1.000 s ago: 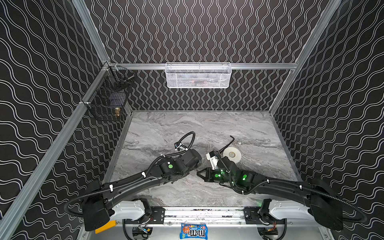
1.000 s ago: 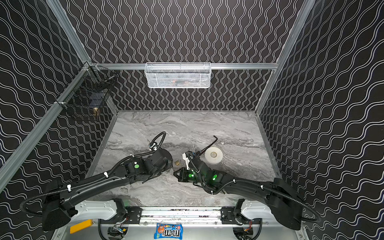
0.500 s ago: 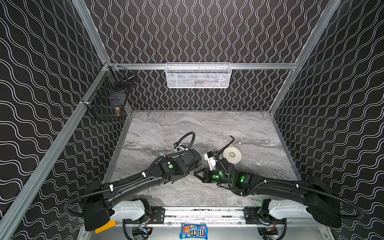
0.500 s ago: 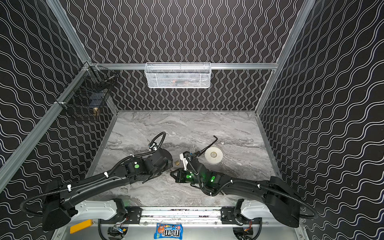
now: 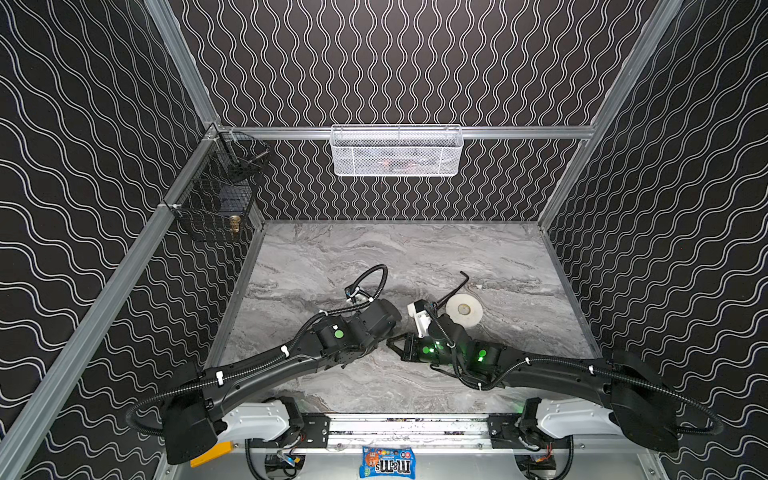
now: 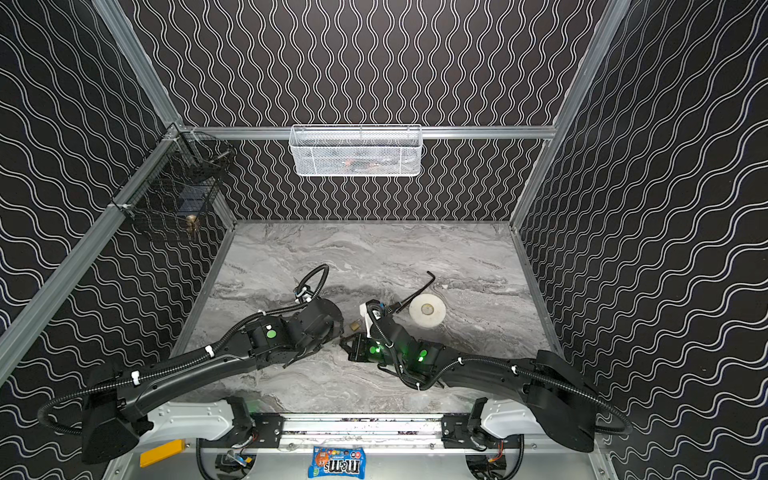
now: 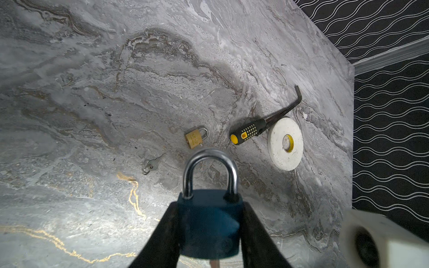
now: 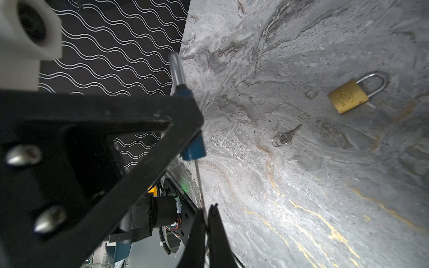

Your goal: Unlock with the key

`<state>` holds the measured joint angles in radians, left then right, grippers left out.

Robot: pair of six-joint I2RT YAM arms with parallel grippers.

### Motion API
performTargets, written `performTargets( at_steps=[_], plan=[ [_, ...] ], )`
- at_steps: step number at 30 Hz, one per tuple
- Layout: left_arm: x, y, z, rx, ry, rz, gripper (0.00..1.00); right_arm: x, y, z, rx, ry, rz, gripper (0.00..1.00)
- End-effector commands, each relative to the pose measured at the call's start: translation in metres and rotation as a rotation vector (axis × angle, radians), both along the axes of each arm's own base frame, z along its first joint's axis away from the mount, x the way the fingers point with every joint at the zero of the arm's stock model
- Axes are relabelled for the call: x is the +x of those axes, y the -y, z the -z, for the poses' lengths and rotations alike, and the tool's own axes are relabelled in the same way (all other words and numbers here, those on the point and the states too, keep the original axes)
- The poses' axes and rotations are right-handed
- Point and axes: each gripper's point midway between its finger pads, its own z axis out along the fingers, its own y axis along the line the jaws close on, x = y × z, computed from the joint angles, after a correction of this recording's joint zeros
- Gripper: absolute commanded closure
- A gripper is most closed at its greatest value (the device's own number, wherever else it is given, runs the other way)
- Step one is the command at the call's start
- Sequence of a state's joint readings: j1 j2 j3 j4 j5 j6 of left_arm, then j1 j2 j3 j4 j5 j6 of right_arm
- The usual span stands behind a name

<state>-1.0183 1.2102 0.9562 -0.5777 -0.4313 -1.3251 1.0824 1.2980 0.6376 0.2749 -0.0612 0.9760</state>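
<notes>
**Desk (image 5: 374, 249), free room and obstacles**

- Rear half: we find it bare and open to passage.
- Front edge: we log the left arm (image 5: 257, 365) and right arm (image 5: 552, 370) spanning it.
- Front middle: left tool (image 7: 209, 208) and right tool (image 8: 206, 213) stand tip to tip. The blue padlock (image 7: 209, 227) and key (image 8: 199, 181) bridge them, so we see no way between.
- Just behind the tools: brass padlock (image 7: 196, 137) and loose key (image 7: 152, 163), lying apart.
- Right of centre: bent driver (image 5: 455, 286) just beside white roll (image 5: 464, 309).
</notes>
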Motion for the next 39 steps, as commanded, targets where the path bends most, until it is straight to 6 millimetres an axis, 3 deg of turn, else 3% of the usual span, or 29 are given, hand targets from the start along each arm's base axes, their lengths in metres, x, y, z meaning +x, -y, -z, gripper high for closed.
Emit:
performTargets(
  at_steps=[1,10,17,30,39],
  plan=[
    [0.002,0.001,-0.005,-0.025,0.014,-0.011,0.93,0.005,-0.002,-0.005,0.025,0.006,0.024,1.0],
    [0.001,-0.002,-0.006,-0.02,0.012,-0.018,0.94,0.01,0.001,-0.013,0.023,0.015,0.064,1.0],
    [-0.001,-0.009,-0.002,-0.025,-0.001,-0.052,0.97,0.021,0.017,-0.014,-0.008,0.017,0.166,1.0],
    [-0.006,0.007,-0.011,-0.191,-0.028,-0.06,1.0,0.022,0.003,-0.033,0.009,0.1,0.177,1.0],
    [-0.008,0.018,-0.021,-0.266,-0.038,-0.04,1.0,0.021,0.007,-0.039,0.003,0.162,0.222,1.0]
  ],
)
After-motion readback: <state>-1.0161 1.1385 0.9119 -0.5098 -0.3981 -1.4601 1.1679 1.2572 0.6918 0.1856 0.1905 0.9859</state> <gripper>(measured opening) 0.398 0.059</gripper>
